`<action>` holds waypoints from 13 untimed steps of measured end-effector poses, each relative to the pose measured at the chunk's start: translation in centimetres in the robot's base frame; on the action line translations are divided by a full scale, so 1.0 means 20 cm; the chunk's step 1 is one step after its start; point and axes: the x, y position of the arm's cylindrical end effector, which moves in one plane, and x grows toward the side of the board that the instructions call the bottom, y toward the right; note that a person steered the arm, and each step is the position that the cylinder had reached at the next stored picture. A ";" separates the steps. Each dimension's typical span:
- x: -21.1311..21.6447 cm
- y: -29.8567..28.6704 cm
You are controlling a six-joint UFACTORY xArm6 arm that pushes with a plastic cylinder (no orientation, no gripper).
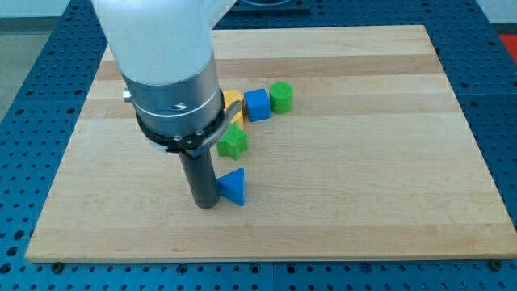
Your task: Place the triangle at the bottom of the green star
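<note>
A blue triangle (233,187) lies on the wooden board (363,162), below the green star (233,141), with a small gap between them. My tip (205,204) stands right at the triangle's left side, touching or almost touching it. The rod rises from there into the arm's large grey and white body, which hides part of the board at the view's upper left.
A blue cube (256,104) and a green cylinder (281,96) sit above the star. A yellow block (233,100) is half hidden behind the arm, left of the cube. The board's edges border a blue perforated table.
</note>
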 end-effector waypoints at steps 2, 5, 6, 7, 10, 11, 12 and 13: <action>0.23 -0.05; -0.01 0.15; -0.08 0.15; 0.14 0.19; -0.09 0.49; -0.09 0.45; -0.09 0.41; -0.10 0.39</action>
